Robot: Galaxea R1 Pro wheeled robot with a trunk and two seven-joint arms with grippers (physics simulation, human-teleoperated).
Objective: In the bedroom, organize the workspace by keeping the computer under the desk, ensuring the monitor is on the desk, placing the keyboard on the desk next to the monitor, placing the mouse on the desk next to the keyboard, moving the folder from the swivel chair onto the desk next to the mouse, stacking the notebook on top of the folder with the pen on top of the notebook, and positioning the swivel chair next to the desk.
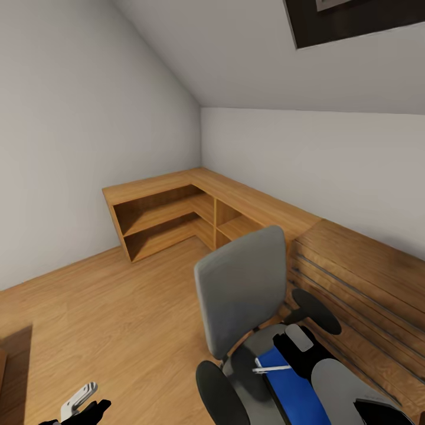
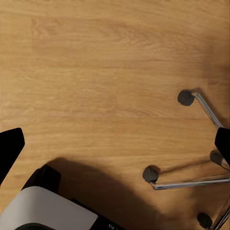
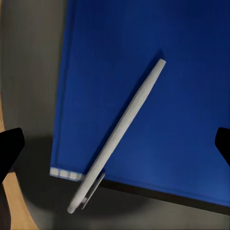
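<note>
While wood corner shelving (image 1: 177, 212) & slatted chest (image 1: 360, 277) flank the swivel chair (image 1: 245, 289), white pen (image 3: 120, 129) lies diagonally on blue folder (image 3: 143, 72), R gripper (image 3: 115, 143) jaws apart, L gripper (image 2: 115, 143) jaws apart.

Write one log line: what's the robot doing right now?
right end effector: open, above pen | pen: lying on folder | folder: on swivel chair | left end effector: open, over floor

Wood floor (image 1: 106, 307), corner shelving (image 1: 177, 212), perhaps skylight (image 1: 354, 18)
</note>
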